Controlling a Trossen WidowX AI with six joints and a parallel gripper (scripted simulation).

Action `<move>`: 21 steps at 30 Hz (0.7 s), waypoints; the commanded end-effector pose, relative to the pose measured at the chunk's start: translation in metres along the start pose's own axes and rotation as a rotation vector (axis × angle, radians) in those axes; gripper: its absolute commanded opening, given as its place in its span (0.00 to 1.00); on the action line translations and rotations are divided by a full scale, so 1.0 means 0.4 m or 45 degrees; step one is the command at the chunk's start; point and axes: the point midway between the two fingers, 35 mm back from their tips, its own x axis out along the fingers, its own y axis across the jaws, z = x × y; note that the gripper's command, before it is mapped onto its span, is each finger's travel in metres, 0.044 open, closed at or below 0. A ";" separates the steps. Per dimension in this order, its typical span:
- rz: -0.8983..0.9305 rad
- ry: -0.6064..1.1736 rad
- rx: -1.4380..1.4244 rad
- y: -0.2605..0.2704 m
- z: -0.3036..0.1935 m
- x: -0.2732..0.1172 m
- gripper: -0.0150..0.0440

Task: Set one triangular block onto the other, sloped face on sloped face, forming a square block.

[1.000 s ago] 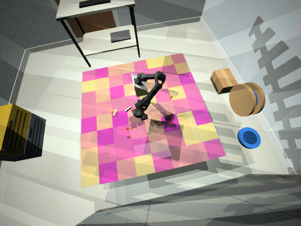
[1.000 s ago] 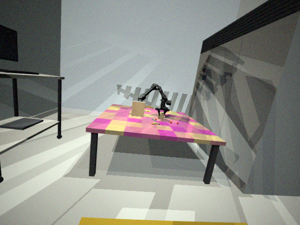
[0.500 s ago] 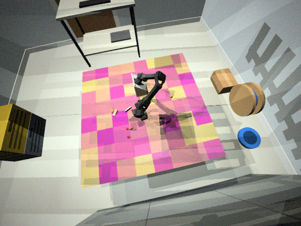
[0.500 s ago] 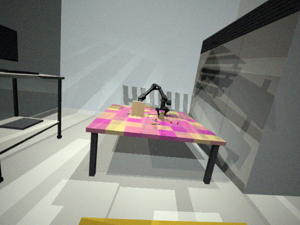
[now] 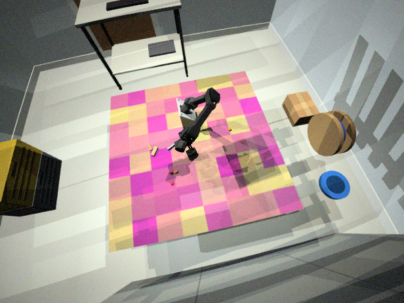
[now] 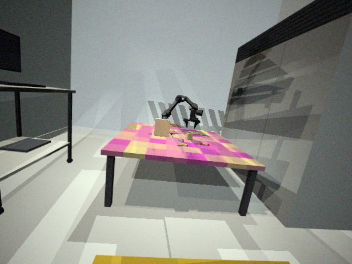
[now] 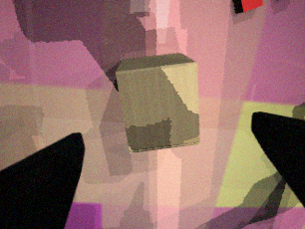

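The two triangular blocks sit together as one pale wooden square block [image 6: 188, 136] [image 7: 158, 107] on the table [image 5: 144, 203] [image 6: 171, 154]. In the wrist view its top looks level and its visible ends look even; the seam between the halves cannot be made out. In the top view the block is hidden by the hand. My gripper [image 5: 192, 153] [image 6: 191, 127] [image 7: 167, 130] is wide open and empty. It hangs above the block, with a gap between fingertips and block in the exterior view.
Small red pieces [image 5: 172, 183] [image 6: 208, 144], an orange piece [image 5: 176, 172] and a small white bar lie near the block. Light wooden pieces [image 5: 154, 151] [image 6: 183, 145] lie farther off. A tan upright panel [image 6: 162, 127] stands near the arm base. Another orange piece [image 5: 229, 129] lies beyond.
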 end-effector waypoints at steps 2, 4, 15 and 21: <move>0.001 -0.007 -0.015 -0.001 -0.006 -0.053 1.00; 0.001 -0.007 -0.015 -0.001 -0.006 -0.053 1.00; 0.010 -0.004 -0.004 0.000 -0.001 -0.038 1.00; 0.010 -0.004 -0.004 0.000 -0.001 -0.038 1.00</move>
